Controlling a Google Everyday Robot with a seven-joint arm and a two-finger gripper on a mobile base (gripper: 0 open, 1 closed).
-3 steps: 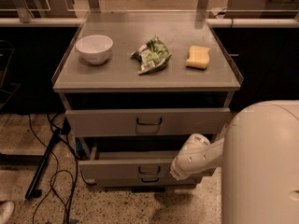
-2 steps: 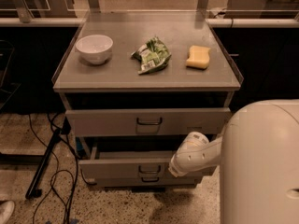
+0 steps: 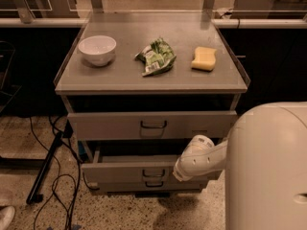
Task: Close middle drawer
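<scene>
One change: my hand (image 3: 183, 170) has edged left at the grey metal middle drawer (image 3: 120, 172) front; drawer still open; grip state indiscernible.

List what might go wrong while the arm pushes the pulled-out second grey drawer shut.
1. The gripper sits at the front of the grey metal middle drawer, right of its small dark loop handle. An off-centre push may skew the tray and jam it.
2. The white arm passes just under the slightly open grey top drawer and might catch its front.
3. A hard shove could jolt the grey cart and shift the white bowl on top.
</scene>
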